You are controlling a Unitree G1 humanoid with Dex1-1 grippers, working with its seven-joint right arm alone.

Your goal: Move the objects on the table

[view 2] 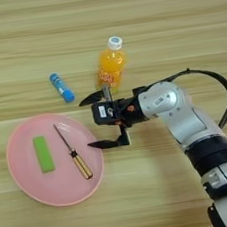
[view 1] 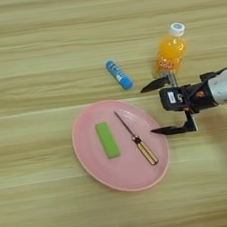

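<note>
Screwdriver point(view 1: 136, 139) lies light and stiff on the pink plate point(view 1: 91, 158), at 8 o'clock from the gripper point(view 1: 154, 108) — jaws wide apart, empty; its yellow-black handle looks the best hold.

Bottle point(view 1: 169, 54) label seemingly printed, but unreadable.

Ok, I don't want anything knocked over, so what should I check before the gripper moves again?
1. Right gripper open: ok, black fingers spread, holding nothing.
2. Orange-drink bottle with white cap upright: ok, just behind the upper finger.
3. Thin yellow-black-handled screwdriver on the round pink plate: ok.
4. Green rectangular block on plate, apart from screwdriver: ok.
5. Blue tube away from the gripper: ok.
6. Lower finger clear of plate rim: cannot tell.
</note>
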